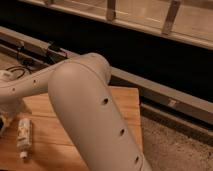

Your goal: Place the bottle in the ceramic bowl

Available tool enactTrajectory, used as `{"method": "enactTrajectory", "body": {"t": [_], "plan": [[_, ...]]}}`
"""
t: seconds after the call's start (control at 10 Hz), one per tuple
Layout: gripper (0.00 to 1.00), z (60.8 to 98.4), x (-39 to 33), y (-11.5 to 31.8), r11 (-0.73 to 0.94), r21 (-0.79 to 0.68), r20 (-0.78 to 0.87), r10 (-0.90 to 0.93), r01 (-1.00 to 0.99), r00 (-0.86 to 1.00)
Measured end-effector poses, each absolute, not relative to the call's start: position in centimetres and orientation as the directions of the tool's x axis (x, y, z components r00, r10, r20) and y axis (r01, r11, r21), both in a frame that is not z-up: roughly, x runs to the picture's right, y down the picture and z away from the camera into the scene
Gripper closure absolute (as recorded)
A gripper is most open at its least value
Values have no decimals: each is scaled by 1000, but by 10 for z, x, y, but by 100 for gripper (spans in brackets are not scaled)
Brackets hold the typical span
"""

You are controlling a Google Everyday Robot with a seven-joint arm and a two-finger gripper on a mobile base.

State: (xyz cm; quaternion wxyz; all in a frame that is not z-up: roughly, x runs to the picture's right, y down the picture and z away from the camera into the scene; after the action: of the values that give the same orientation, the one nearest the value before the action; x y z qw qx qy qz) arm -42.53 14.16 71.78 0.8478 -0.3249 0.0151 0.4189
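Note:
The bottle (23, 136) lies on its side on the wooden table (125, 107) near the left edge of the camera view, whitish with a pale label, its white cap pointing toward me. Nothing holds it. My arm (85, 110) fills the middle of the picture, and its forearm reaches left over the table. Only a sliver of the gripper (2, 122) shows at the left border, just left of the bottle's far end; the rest is cut off. The ceramic bowl is out of view.
Behind the table runs a metal rail (150, 87) with black cables (20, 65) at its left end. Beyond it are dark glass and a lit counter. Speckled floor (175, 145) lies to the right of the table.

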Motion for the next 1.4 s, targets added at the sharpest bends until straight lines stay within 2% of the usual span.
{"method": "enactTrajectory", "body": {"t": [0.3, 0.7, 1.4], "plan": [[35, 730, -400, 157, 410, -536, -340, 695, -738, 633], [35, 733, -419, 174, 391, -581, -343, 678, -714, 650], [35, 764, -456, 208, 333, -662, -372, 632, -672, 680]]}}
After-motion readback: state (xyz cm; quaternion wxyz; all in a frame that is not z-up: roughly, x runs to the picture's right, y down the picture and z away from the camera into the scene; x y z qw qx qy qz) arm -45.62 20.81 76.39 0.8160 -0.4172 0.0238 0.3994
